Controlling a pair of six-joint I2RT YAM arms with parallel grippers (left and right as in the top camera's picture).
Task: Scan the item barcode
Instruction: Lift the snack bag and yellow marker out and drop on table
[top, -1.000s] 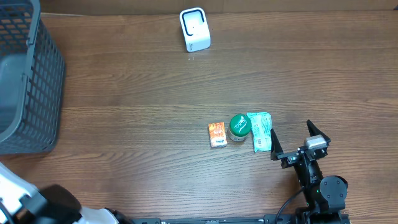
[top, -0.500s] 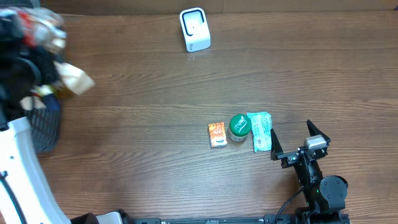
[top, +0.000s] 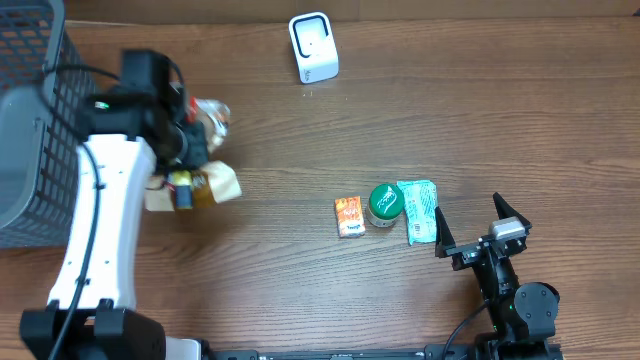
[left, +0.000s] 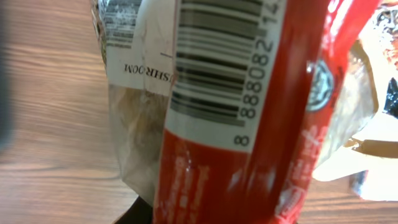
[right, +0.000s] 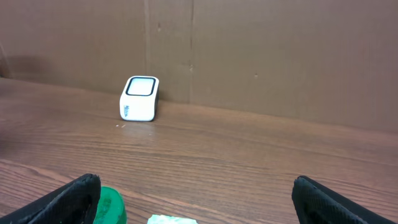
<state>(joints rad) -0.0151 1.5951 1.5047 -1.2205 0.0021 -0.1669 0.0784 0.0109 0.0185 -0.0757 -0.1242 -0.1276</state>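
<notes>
The left claw (top: 190, 150) grips a bundle of snack packets above the table, between the basket (top: 25, 50) and the lone scanner (top: 313, 47), barcode (left: 211, 68) bared, seemingly for reading. The right claw (top: 480, 232) hangs agape near three items: box (top: 349, 216), tub (top: 385, 203), pouch (top: 420, 211).

The grey mesh basket (top: 40, 130) blocks the far left corner. The left arm (top: 95, 230) reaches from the near left edge up beside it. The snack packets (top: 215, 182) it grips hang just right of the basket, crowding that side. The white scanner (top: 313, 47) stands alone at the far edge, with bare wooden table (top: 450, 120) around it and across the middle. Near, right of centre, a small orange carton (top: 349, 216), a green-lidded tub (top: 385, 203) and a green-and-white packet (top: 421, 210) form a tight row. The right gripper (top: 478, 228), fingers spread wide, sits just beside the packet's near right corner.
</notes>
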